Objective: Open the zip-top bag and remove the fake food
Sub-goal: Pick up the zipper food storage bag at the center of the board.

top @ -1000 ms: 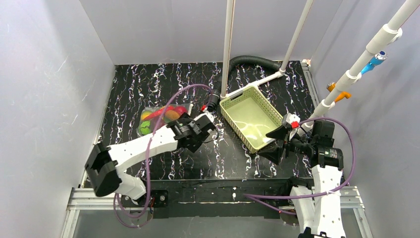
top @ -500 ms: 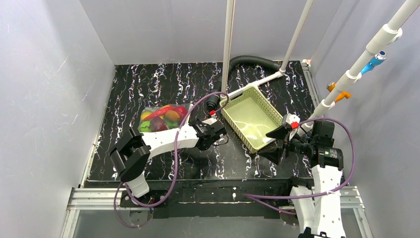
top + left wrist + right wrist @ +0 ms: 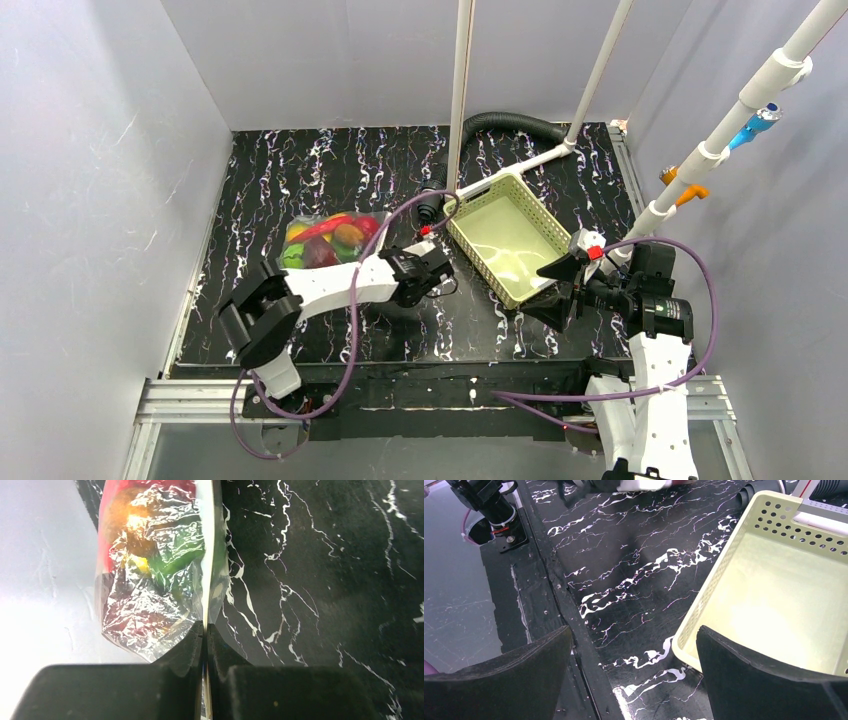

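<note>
The zip-top bag point(image 3: 333, 238) lies on the black marbled table, left of centre, with the fake food point(image 3: 320, 242) inside as red, orange and green shapes. In the left wrist view the crinkled bag point(image 3: 150, 580) stretches away from the jaws, and its pale top strip point(image 3: 208, 555) runs straight between them. My left gripper point(image 3: 205, 628) is shut on that strip at the bag's near right corner point(image 3: 390, 257). My right gripper point(image 3: 548, 290) stands open beside the near corner of the basket, holding nothing, its jaws wide apart point(image 3: 634, 632).
A pale green slotted basket point(image 3: 478, 255) sits right of centre, its near rim point(image 3: 709, 595) just ahead of the right fingers. A black corrugated hose point(image 3: 510, 122) and white pipes stand behind it. The table's front edge point(image 3: 554, 580) runs beneath the right gripper.
The left jaws have closed on the bag's top strip. The left arm's elbow swung right and forward. The right arm has not moved.
</note>
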